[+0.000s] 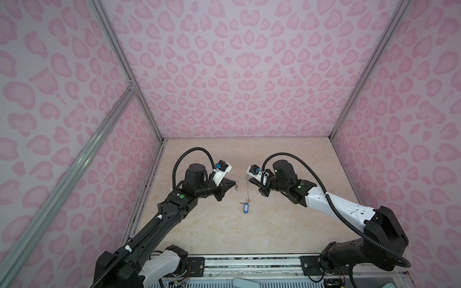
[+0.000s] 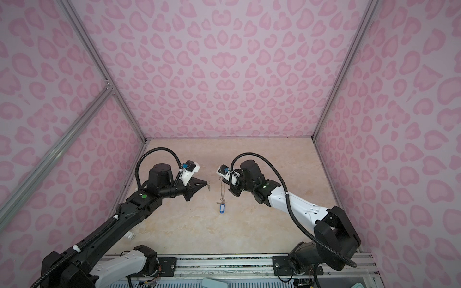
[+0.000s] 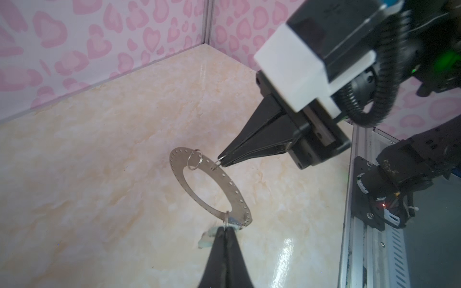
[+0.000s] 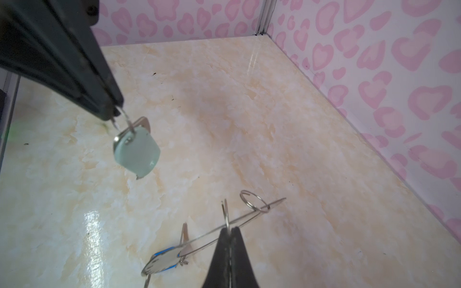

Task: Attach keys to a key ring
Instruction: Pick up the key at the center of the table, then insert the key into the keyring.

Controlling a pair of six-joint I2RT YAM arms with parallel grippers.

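Note:
The key ring (image 3: 177, 162), a flat grey disc with a wide hole and tiny rim holes, hangs above the table. It shows edge-on in a top view (image 1: 247, 189) and in the right wrist view (image 4: 249, 215). My right gripper (image 4: 228, 229) is shut on a small wire loop (image 4: 225, 214) threaded through the disc's rim. A blue-tagged key (image 1: 246, 207) dangles from the disc's low end. My left gripper (image 3: 225, 228) is shut on another small wire loop carrying a pale mint key (image 4: 137, 152). It is held apart from the disc, to its left.
The marble-look table (image 1: 212, 232) is enclosed by pink heart-patterned walls (image 1: 237, 74) on three sides. A metal rail (image 1: 249, 261) with the arm bases runs along the near edge. A second loose wire loop (image 4: 252, 202) hangs on the disc.

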